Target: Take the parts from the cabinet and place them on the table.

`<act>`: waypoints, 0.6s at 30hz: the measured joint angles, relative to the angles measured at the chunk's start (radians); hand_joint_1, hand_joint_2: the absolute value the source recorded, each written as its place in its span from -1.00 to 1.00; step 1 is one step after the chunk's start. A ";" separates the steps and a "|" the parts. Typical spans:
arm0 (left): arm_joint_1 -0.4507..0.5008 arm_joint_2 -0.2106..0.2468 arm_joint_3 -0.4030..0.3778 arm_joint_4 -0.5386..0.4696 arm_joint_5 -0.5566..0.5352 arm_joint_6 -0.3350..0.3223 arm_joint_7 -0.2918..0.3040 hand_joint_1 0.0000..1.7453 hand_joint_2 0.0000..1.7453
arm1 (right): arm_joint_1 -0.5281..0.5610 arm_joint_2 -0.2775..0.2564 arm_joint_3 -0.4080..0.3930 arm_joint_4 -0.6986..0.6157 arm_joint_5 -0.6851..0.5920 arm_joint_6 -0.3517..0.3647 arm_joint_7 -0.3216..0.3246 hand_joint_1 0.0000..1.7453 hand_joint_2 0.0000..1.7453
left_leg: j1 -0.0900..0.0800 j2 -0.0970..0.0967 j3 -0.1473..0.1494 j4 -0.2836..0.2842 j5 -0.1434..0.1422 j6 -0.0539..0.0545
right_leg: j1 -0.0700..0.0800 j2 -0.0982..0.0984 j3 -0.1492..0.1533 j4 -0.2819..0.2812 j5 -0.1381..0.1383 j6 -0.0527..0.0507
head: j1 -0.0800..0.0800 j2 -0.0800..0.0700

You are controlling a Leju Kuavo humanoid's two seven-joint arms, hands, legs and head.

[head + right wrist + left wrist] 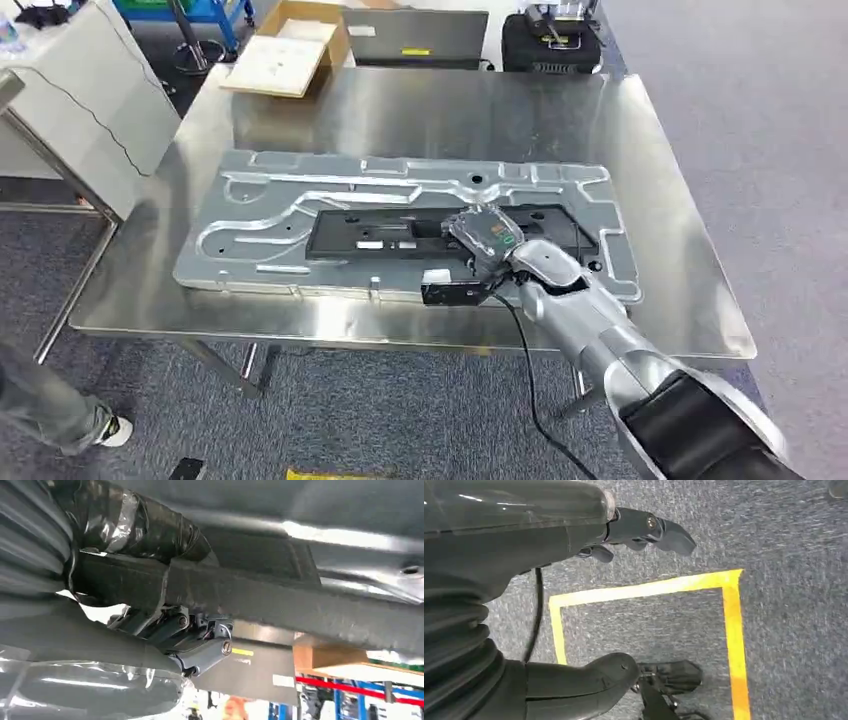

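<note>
One black flat plastic part lies on the large stamped silver metal panel, my right hand gripping its near long side. I'd lower it flat before letting go. My left hand hangs empty, fingers apart.

Bright overhead light, glare on table; wrist views blurry.

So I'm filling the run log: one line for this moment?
right hand: grips black part on metal panel | left hand: open, over floor | table: holds panel

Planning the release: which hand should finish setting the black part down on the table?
Right. The right hand already grips the black part lying on the grey panel on the table. The left hand hangs over the floor, holding nothing.
</note>
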 joint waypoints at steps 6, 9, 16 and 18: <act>-0.007 -0.002 -0.003 0.000 0.000 -0.016 -0.012 -1.00 1.00 | 0.029 -0.010 -0.028 0.023 -0.002 -0.020 -0.007 -1.00 -1.00 | 0.008 0.006 0.002 -0.009 0.007 0.027 | -0.004 -0.001 -0.102 0.232 -0.132 0.023 | 0.000 0.000; -0.007 -0.002 -0.003 0.000 0.000 -0.016 -0.012 -1.00 1.00 | 0.030 -0.010 -0.028 0.024 -0.001 -0.020 -0.005 -1.00 -1.00 | 0.008 0.006 0.002 -0.009 0.007 0.027 | -0.004 -0.001 -0.105 0.237 -0.134 0.023 | 0.000 0.000; -0.016 -0.009 -0.011 0.000 0.000 -0.019 -0.014 -1.00 -1.00 | 0.044 -0.024 -0.042 0.040 0.008 -0.032 0.020 -1.00 -1.00 | 0.002 0.003 0.003 -0.002 0.000 0.011 | 0.007 -0.001 -0.003 0.004 -0.002 0.000 | 0.000 0.000; -0.017 -0.011 -0.011 0.000 -0.001 -0.019 -0.015 -1.00 -1.00 | 0.044 -0.024 -0.042 0.040 0.011 -0.037 0.026 -1.00 -1.00 | 0.002 0.003 0.007 -0.009 0.002 0.000 | 0.009 0.000 -0.001 0.002 -0.001 -0.006 | 0.000 0.000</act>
